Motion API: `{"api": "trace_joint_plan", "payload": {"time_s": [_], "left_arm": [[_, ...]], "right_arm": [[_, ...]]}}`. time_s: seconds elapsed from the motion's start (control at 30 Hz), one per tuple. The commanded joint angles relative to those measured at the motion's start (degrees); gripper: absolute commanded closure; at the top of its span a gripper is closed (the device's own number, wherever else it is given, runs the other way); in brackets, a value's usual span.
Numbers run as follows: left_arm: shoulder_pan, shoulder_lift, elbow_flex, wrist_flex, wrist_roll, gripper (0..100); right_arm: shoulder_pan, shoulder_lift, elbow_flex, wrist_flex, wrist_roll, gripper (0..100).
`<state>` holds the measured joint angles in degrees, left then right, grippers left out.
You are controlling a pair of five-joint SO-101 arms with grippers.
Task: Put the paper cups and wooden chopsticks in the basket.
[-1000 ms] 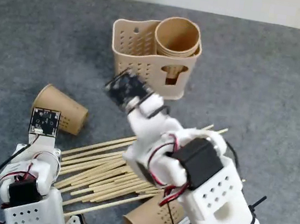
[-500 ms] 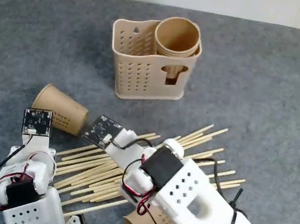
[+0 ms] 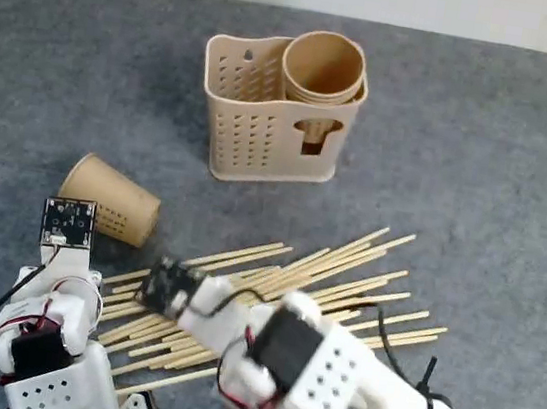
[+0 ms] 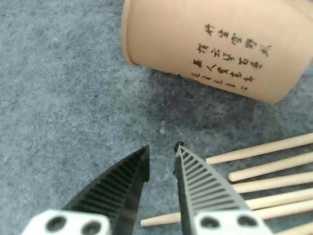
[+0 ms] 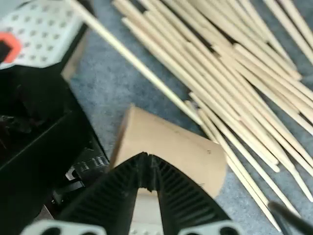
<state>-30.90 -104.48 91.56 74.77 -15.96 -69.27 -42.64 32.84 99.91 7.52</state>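
While cups (image 3: 323,70) sit stacked in basket (image 3: 260,140), left jaws narrowly parted; right jaws closed

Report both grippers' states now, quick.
Left gripper: slightly open, empty, near a brown paper cup lying on its side.
Right gripper: shut, empty, over a second brown paper cup.

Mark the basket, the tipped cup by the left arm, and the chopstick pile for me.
basket (image 3: 262,138): high view, perforated front wall.
tipped cup (image 3: 111,199): high view, middle of its side.
chopstick pile (image 5: 234,63): right wrist view, middle of the bundle.
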Motion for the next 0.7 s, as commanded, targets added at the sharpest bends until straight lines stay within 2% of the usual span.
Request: {"api": "trace_joint_plan", "payload": {"time_s": [0.0,0.1,0.3,0.47,0.67], "left_arm": [[-1.0,-0.8,-0.9,-0.9,-0.3,90],[-1.0,-0.8,-0.9,-0.9,-0.3,90],[-1.0,-0.8,-0.9,-0.9,-0.3,90],[-0.9,-0.8,-0.9,-0.9,-0.3,90],[-0.8,-0.8,-0.8,-0.9,-0.3,90]], "right_arm": [[-4.3,-4.3,1.0,0.1,-1.5,99.1],[-4.5,-4.3,4.2,-1.7,-1.8,94.5],[-4.5,-4.3,8.7,-3.8,-1.9,75.6],[-4.5,-4.3,10.8,-9.9,-6.8,72.4],[-6.9,-4.3,15.6,-14.7,-6.9,67.9]]}}
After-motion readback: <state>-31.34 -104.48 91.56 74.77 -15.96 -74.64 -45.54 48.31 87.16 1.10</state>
